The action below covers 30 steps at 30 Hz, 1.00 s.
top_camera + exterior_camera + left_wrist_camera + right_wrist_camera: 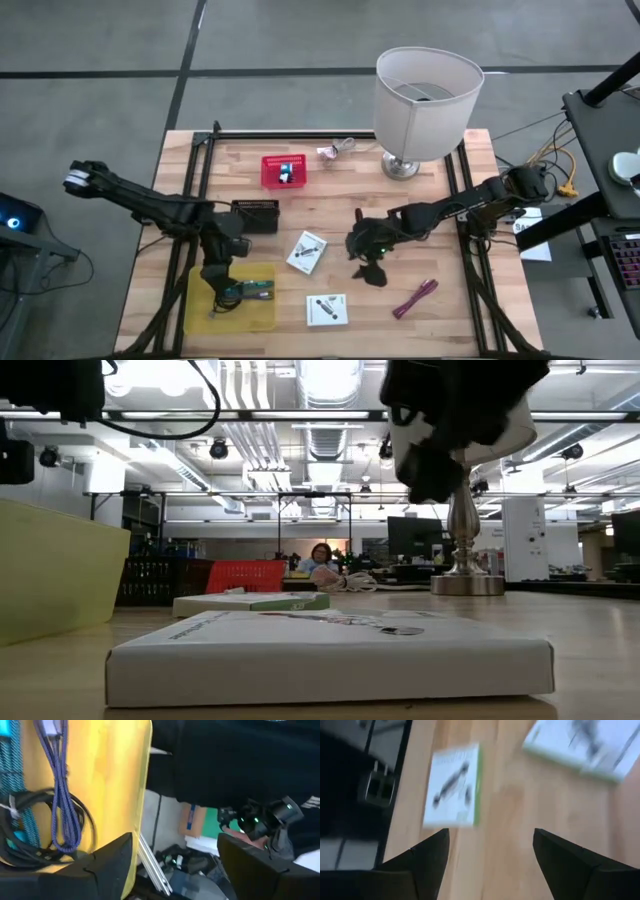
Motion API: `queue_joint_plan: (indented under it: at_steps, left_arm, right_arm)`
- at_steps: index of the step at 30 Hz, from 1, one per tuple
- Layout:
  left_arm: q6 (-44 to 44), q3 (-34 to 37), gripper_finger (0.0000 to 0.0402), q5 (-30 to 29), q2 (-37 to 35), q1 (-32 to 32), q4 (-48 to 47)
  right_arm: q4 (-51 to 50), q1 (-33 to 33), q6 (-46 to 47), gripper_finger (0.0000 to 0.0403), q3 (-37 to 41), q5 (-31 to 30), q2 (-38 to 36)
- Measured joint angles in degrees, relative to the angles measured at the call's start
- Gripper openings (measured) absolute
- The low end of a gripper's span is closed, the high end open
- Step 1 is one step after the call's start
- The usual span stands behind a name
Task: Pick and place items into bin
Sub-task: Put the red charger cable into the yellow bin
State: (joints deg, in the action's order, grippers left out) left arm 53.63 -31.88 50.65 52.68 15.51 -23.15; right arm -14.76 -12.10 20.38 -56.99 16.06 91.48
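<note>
My left gripper point(221, 288) point(175, 842) hangs open over the yellow bin point(258, 312). The bin holds a purple-blue cord point(61, 795), a black cable point(30, 845) and a teal braided piece point(12, 780). My right gripper point(353, 243) point(490, 837) is open above the wood at mid-table, with nothing between its fingers. Two white printed cards point(306, 251) point(327, 308) lie flat to its left, and both show in the right wrist view point(454, 787) point(585, 745). A magenta folded cord lies farther right.
A red basket point(283, 171) with small things inside and a black box point(256, 215) stand toward the far left. The white lampshade lamp point(425, 100) stands at the far edge, with a small bundle of cord point(336, 149) beside it. Black rails run down both table sides.
</note>
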Motion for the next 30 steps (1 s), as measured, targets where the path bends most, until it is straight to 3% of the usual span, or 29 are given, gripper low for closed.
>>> queue_joint_plan:
  at_steps: [6, 11, 15, 23, 30]
  left_arm:
    - [0.00, 0.00, 0.0289, 1.21, 0.53, 0.02, -0.03]
    - [0.02, 0.00, 0.0289, 1.10, 0.47, 0.00, -0.05]
    - [0.09, 0.00, 0.0289, 0.93, 0.54, -0.01, -0.05]
    - [0.05, 0.02, 0.0290, -1.64, 0.55, -0.02, -0.06]
    - [0.04, 0.02, 0.0290, -1.64, 0.55, -0.02, -0.05]
  right_arm:
    - [-13.85, -2.68, -5.74, 0.0257, 0.00, 7.89, 0.00]
    - [-23.31, -8.20, -14.39, 0.0248, 0.00, 9.83, 0.00]
    - [-23.95, -13.41, -19.49, 0.0247, 0.10, 10.01, 0.00]
    - [-22.88, -21.38, -22.06, 0.0246, 0.39, 3.54, 5.31]
    - [-21.92, -23.16, -16.17, 0.0239, 0.17, -0.34, 10.66]
